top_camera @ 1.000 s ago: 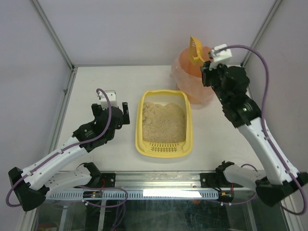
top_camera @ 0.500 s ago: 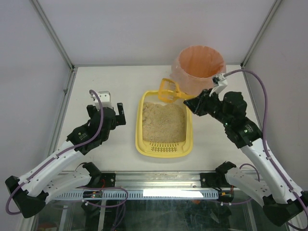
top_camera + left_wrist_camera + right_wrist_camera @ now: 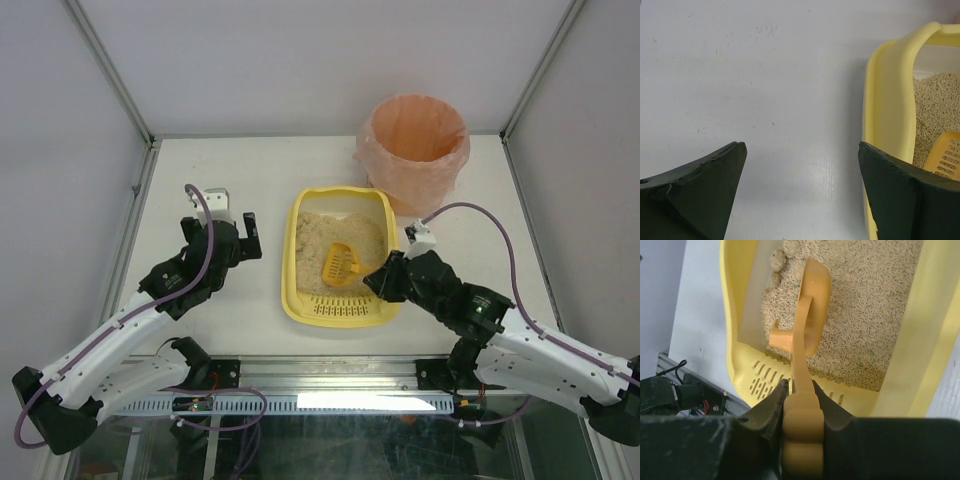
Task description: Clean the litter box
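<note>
The pale-yellow litter box (image 3: 288,290) lies mid-table with beige litter and its slotted grate at the near end. My right gripper (image 3: 377,279) is shut on the handle of the small orange scoop (image 3: 341,264), whose slotted head rests in the litter near the middle. In the right wrist view the scoop (image 3: 810,315) stands on its edge in the litter, with small clumps (image 3: 776,260) by the box wall (image 3: 935,330). My left gripper (image 3: 246,236) is open and empty over bare table left of the box (image 3: 887,100); the scoop tip (image 3: 947,152) shows there.
A round bin lined with a pink-orange bag (image 3: 415,150) stands at the back right, behind the litter box. Metal frame posts rise at the table's back corners. The arm bases sit along the near edge.
My right gripper has carried the scoop from above the bin down and nearer, into the litter box. The left gripper shifted slightly left and then stayed still.
</note>
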